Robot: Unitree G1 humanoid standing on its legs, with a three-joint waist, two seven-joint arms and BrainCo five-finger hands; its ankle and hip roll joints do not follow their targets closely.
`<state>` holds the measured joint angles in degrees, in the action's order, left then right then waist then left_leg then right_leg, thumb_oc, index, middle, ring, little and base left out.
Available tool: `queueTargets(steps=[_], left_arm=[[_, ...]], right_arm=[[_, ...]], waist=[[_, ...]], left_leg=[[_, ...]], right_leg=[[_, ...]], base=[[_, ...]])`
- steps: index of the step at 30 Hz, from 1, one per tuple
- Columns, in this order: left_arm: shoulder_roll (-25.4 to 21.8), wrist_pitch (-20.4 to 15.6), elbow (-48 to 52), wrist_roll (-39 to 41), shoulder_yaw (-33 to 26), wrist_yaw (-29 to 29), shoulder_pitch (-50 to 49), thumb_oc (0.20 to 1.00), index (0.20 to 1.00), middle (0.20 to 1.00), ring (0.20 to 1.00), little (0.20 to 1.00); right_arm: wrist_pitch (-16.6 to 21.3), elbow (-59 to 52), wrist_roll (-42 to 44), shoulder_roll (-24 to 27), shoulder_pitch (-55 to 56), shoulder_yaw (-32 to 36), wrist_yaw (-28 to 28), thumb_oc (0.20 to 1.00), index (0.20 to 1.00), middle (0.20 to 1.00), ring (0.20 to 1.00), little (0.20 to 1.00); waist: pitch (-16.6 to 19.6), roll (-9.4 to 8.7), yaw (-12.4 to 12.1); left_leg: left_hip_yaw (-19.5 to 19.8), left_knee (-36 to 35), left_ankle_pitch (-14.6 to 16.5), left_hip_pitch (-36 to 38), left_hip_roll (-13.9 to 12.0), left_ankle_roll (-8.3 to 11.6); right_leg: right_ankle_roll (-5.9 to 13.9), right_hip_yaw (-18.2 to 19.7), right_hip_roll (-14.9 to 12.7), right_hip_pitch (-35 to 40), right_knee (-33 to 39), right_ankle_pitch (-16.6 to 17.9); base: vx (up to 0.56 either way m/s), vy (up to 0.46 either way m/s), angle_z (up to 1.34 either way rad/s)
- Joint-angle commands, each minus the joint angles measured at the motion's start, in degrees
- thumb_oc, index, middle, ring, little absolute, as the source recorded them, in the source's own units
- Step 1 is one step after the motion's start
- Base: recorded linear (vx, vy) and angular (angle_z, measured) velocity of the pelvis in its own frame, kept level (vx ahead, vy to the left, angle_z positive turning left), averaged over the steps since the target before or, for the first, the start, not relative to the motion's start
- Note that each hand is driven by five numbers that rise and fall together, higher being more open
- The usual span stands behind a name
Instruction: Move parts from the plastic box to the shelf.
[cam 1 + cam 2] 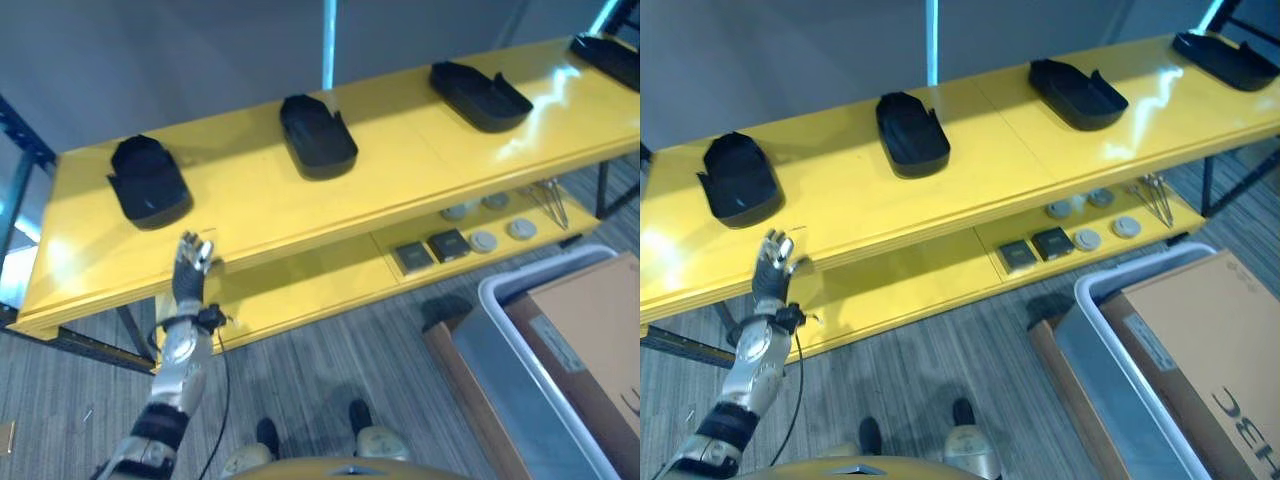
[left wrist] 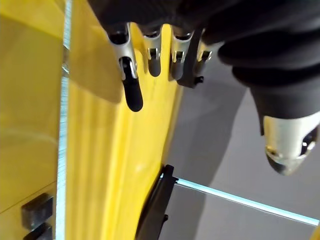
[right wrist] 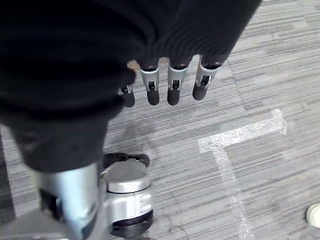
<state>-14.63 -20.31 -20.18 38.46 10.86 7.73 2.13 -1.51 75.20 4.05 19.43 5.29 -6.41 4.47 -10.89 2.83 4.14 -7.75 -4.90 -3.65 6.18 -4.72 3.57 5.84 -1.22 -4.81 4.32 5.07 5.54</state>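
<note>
Progress: four glossy black moulded parts (image 1: 318, 136) rest on the smooth yellow shelf (image 1: 400, 170); whether more remain in the grey plastic box (image 1: 1110, 350), beside a cardboard carton (image 1: 1205, 335), cannot be told | Left hand (image 1: 190, 262): fingers extended, empty, at the shelf edge | Right hand (image 3: 165, 82): relaxed, empty, above striped carpet (image 3: 250, 100).

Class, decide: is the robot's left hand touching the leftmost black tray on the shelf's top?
Apart. The left eye view shows bare yellow shelf between the left hand and the leftmost black tray.

The yellow shelf (image 1: 400, 160) carries four black trays (image 1: 317, 135) on top.
</note>
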Motion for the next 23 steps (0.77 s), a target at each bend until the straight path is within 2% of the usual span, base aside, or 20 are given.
queueTargets(steps=[1,3,4,7,8,9,11,12,16,23], left_arm=[[-1.0,3.5,-4.85,1.68,2.56,-8.53,0.86,1.0,1.0,1.0,1.0,1.0],[-1.78,4.44,-8.74,-0.06,4.0,-12.07,-1.87,1.0,1.0,1.0,1.0,1.0],[-2.64,6.54,-12.31,-0.57,4.28,-11.78,-3.8,1.0,1.0,1.0,1.0,1.0],[-0.71,6.71,-30.48,-6.63,1.5,-11.25,-5.55,1.0,1.0,1.0,1.0,1.0],[-0.7,6.69,-30.52,-6.64,1.49,-11.26,-5.52,1.0,1.0,1.0,1.0,1.0],[-0.08,6.43,-35.46,-8.64,0.58,-11.39,-5.51,1.0,1.0,1.0,1.0,1.0],[1.41,9.18,-49.48,-13.75,-1.5,-9.47,-5.6,1.0,1.0,1.0,1.0,1.0],[1.54,9.84,-52.52,-16.07,-2.13,-9.27,-5.74,1.0,1.0,1.0,1.0,1.0],[2.53,9.32,-55.88,-16.48,-2.85,-10.14,-5.69,1.0,1.0,1.0,1.0,1.0],[2.76,8.52,-54.77,-17.06,-1.46,-11.25,-4.73,1.0,1.0,1.0,1.0,1.0]], right_arm=[[-2.61,3.49,-1.62,-0.74,-0.51,-0.76,-1.37,1.0,1.0,1.0,1.0,1.0],[-3.47,3.58,-1.88,-0.25,-1.57,-0.67,-1.32,1.0,1.0,1.0,1.0,1.0],[-4.23,3.4,-2.49,0.39,-2.32,-0.51,-1.02,1.0,1.0,1.0,1.0,1.0],[-5.57,3.95,-2.93,0.24,-4.11,-1.32,-1.0,1.0,1.0,1.0,1.0,1.0],[-5.57,3.96,-2.93,0.25,-4.12,-1.32,-1.0,1.0,1.0,1.0,1.0,1.0],[-5.88,4.12,-2.76,-0.06,-4.55,-1.54,-1.19,1.0,1.0,1.0,1.0,1.0],[-7.16,5.31,-2.3,-1.09,-6.18,-2.24,-1.43,1.0,1.0,1.0,1.0,1.0],[-7.47,5.75,-2.15,-1.34,-6.66,-2.27,-1.48,1.0,1.0,1.0,1.0,1.0],[-7.9,6.6,-2.61,-1.77,-6.85,-2.08,-2.01,1.0,1.0,1.0,1.0,1.0],[-8.38,6.27,-2.7,-2.82,-6.86,-3.51,-4.32,1.0,1.0,1.0,1.0,1.0]], waist=[[-0.25,-2.15,-0.93],[0.1,-1.71,-1.74],[0.38,-1.34,-2.28],[1.51,-1.12,-3.45],[1.5,-1.12,-3.43],[1.68,-1.18,-3.62],[2.42,-1.66,-4.06],[2.66,-1.8,-4.08],[3.52,-2.14,-3.99],[3.89,-2.26,-4.38]], left_leg=[[3.96,2.28,2.74,-1.84,-1.46,0.23],[4.32,2.01,2.55,-1.6,-1.46,0.17],[4.58,1.8,2.42,-1.42,-1.44,0.13],[5.38,1.21,1.86,-1.47,-1.32,0.02],[5.39,1.21,1.86,-1.48,-1.32,0.02],[5.76,1.15,1.74,-1.54,-1.28,-0.01],[6.41,0.96,1.44,-1.63,-1.36,-0.13],[6.5,0.89,1.34,-1.66,-1.4,-0.13],[6.68,0.42,1.28,-1.68,-1.37,-0.29],[7.1,0.09,1.3,-2.49,-0.81,-0.57]], right_leg=[[2.62,-1.45,-4.54,0.66,-0.07,-1.19],[2.68,-1.96,-4.56,1.08,-0.07,-1.24],[2.85,-2.3,-4.59,1.4,-0.07,-1.29],[3.17,-2.74,-4.68,1.46,-0.07,-0.88],[3.17,-2.75,-4.68,1.47,-0.07,-0.88],[3.23,-2.75,-4.68,1.46,-0.07,-0.75],[3.27,-2.63,-4.58,1.34,-0.07,-0.47],[3.25,-2.44,-4.47,1.29,-0.07,-0.41],[3.36,-2.01,-4.33,0.94,-0.07,-0.22],[3.59,-2.24,-4.64,-0.06,-0.07,0.2]], base=[[-0.07,0.01,0.11],[-0.1,0.035,0.23],[-0.12,0.062,0.18],[-0.08,0.028,0.09],[-0.03,-0.005,0.1],[-0.03,-0.01,0.14],[-0.04,-0.021,0.1],[0.0,0.0,0.0],[-0.01,-0.005,0.02],[-0.05,-0.003,0.0]])
